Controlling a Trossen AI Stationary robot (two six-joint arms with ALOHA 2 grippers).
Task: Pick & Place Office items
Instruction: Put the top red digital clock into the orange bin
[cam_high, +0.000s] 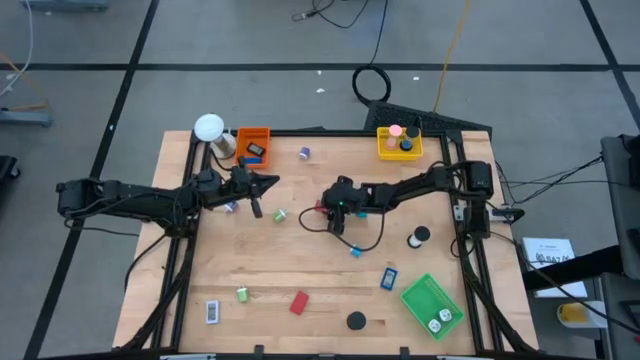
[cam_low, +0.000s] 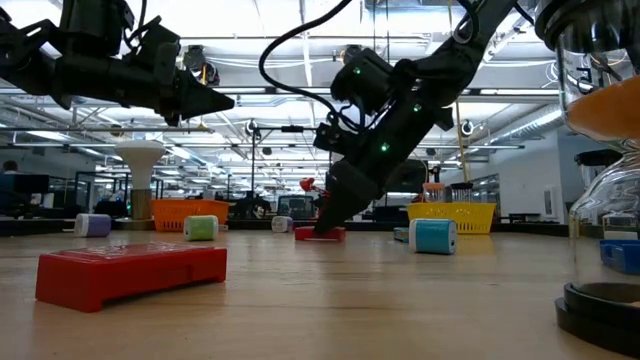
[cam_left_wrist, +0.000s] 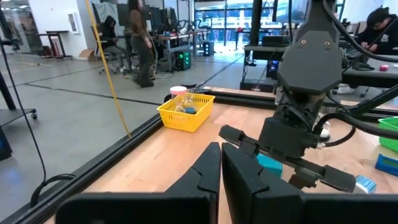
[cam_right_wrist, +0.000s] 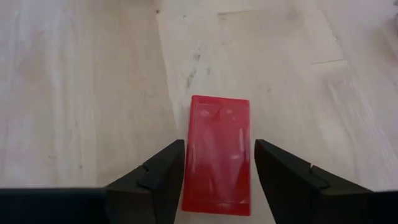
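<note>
A red rectangle (cam_right_wrist: 219, 118) lies flat on the wooden table near its middle. It also shows in the low view (cam_low: 320, 234). My right gripper (cam_right_wrist: 219, 144) slants down over it, open. One finger stands on each long side of the rectangle, with a narrow gap to each. In the high view this gripper (cam_high: 330, 207) hides most of the piece. My left gripper (cam_high: 266, 182) hangs level above the table's left half, shut and holding nothing. Other office items lie scattered on the table: a green roll (cam_high: 280, 215), a blue roll (cam_high: 355, 251) and a second red rectangle (cam_high: 298, 302).
An orange tray (cam_high: 252, 145) and a white ball-topped object (cam_high: 209, 128) stand at the far left. A yellow tray (cam_high: 398, 143) is at the far right and a green tray (cam_high: 432, 305) at the near right. Black discs (cam_high: 420, 237) (cam_high: 356, 321) and a blue rectangle (cam_high: 388, 279) lie nearer.
</note>
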